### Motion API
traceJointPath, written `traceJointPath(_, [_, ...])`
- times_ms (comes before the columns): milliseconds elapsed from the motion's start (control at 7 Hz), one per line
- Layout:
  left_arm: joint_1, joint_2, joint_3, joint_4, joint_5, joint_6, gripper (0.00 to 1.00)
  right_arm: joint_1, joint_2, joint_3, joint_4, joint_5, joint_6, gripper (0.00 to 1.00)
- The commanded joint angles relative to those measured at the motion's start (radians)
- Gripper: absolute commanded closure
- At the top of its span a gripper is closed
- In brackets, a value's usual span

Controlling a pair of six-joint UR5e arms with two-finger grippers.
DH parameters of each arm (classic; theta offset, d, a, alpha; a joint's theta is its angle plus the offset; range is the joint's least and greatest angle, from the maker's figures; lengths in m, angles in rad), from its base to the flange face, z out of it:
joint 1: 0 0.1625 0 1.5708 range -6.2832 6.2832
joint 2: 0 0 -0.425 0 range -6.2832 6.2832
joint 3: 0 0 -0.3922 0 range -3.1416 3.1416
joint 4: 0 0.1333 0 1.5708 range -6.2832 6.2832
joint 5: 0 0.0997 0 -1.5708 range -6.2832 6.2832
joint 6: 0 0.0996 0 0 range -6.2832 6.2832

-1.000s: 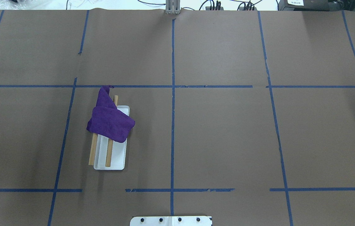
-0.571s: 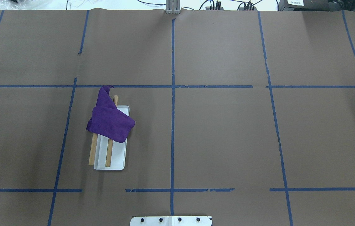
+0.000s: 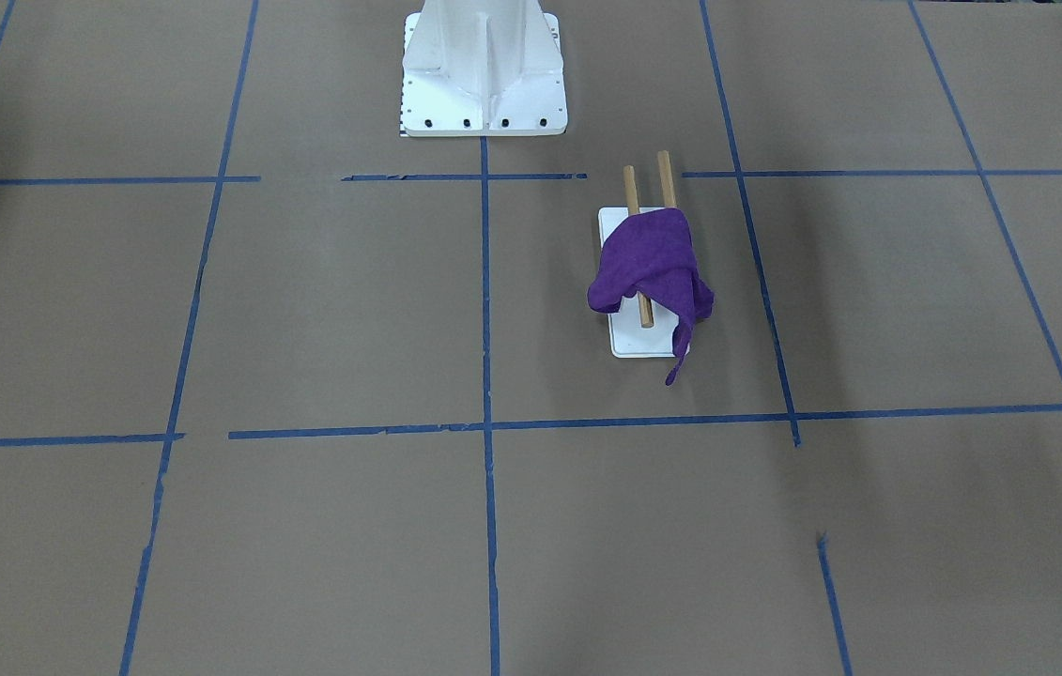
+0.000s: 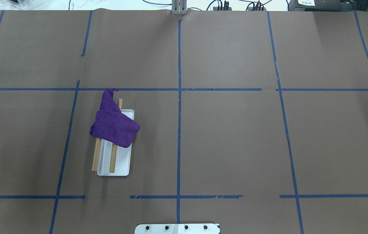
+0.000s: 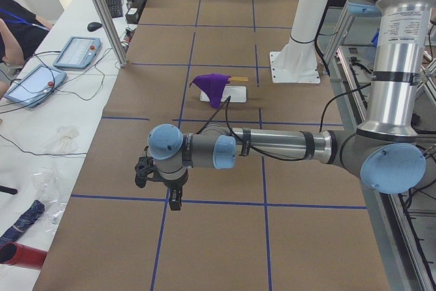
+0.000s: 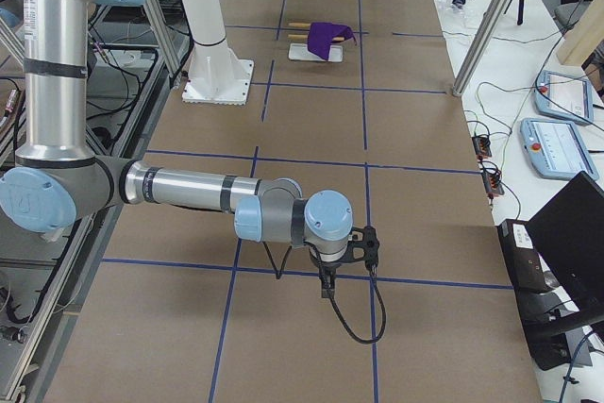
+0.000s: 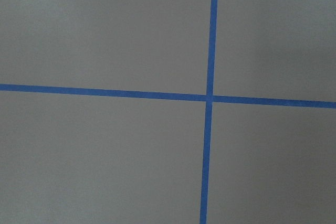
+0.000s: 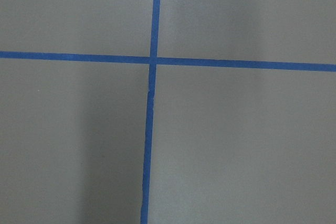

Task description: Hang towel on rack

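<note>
Overhead exterior: towel (image 4: 114, 128) hides half the rack (image 4: 122, 162); jaws' opening cannot be told.

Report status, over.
Left gripper, right gripper: far from rack, open or shut unknown. Towel draped over both dowels. No obstruction seen.

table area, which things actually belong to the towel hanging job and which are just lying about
Belong to the job:
purple towel, draped across the dowels
rack, a white base with two wooden dowels

Just lying about:
white bolted pedestal
blue tape grid
tablets and keyboard on the side bench
</note>
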Motion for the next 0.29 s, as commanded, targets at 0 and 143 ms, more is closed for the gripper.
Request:
traceJointPath(0, [0.0,0.0,0.0,0.0,0.0,0.0,0.0,0.001,0.001,0.001,0.002,0.0,0.0,0.0])
traceJointPath(143, [0.0,0.0,0.0,0.0,0.0,0.0,0.0,0.0,0.001,0.001,0.002,0.0,0.0,0.0])
